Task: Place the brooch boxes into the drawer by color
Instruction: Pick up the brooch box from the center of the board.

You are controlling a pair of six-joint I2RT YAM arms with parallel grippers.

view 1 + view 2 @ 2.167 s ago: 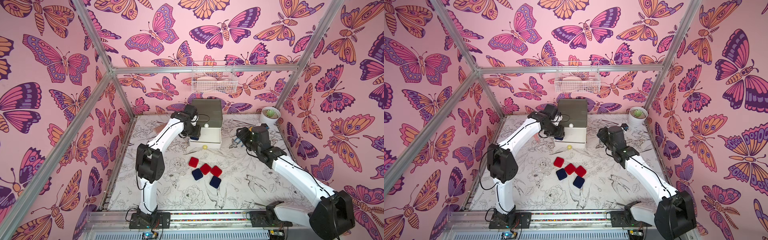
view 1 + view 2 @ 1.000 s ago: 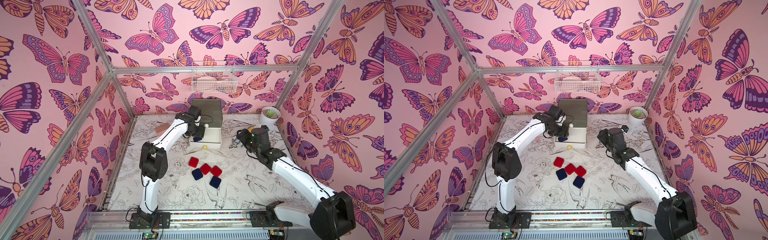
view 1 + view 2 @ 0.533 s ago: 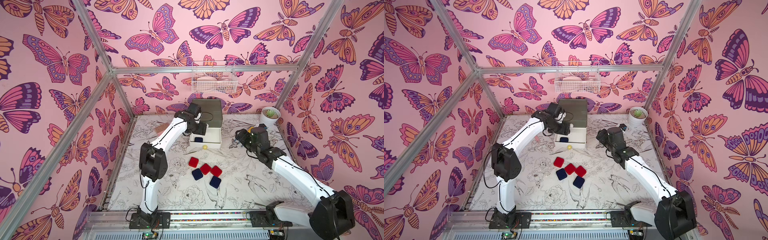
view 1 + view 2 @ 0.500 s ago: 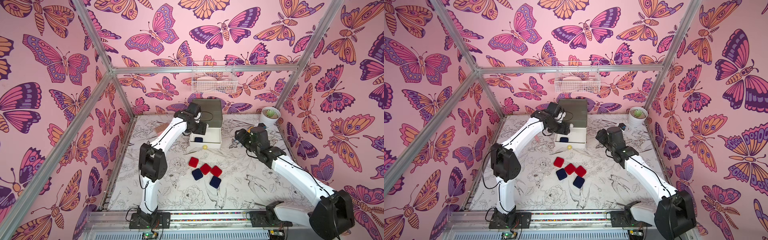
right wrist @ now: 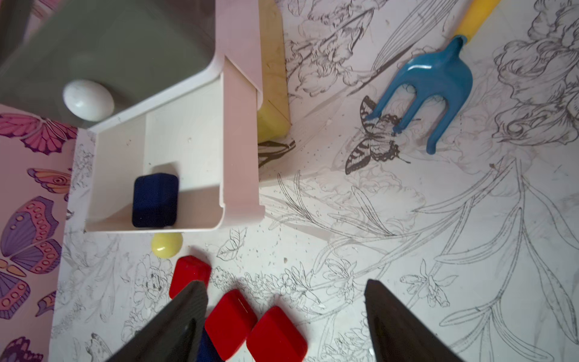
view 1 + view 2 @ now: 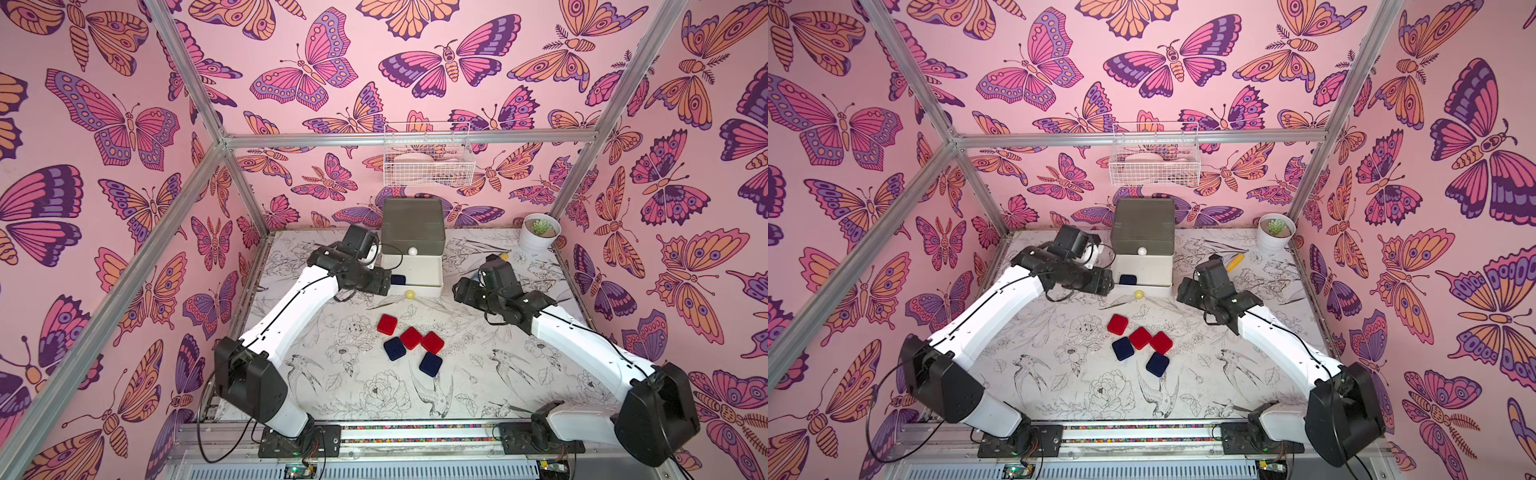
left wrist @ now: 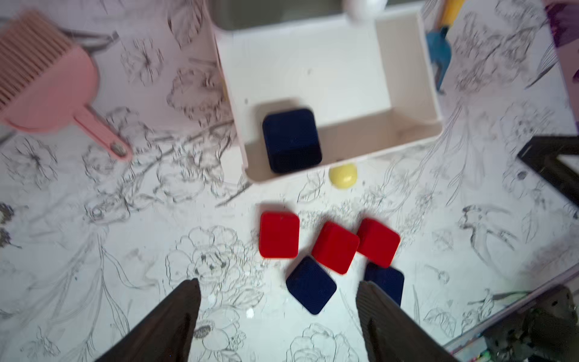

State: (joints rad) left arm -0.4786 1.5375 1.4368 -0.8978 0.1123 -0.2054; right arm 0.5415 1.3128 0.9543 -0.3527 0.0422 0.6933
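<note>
My left pincer (image 7: 279,282) hangs wide open and empty just left of the white drawer (image 7: 404,78), which stands pulled out with one navy box (image 7: 291,139) in its front left corner. On the table (image 6: 332,374) just before that drawer lie three red boxes (image 6: 411,337) and two navy boxes (image 6: 394,348). My right pincer (image 5: 285,282), right of the drawer, gapes empty too.
</note>
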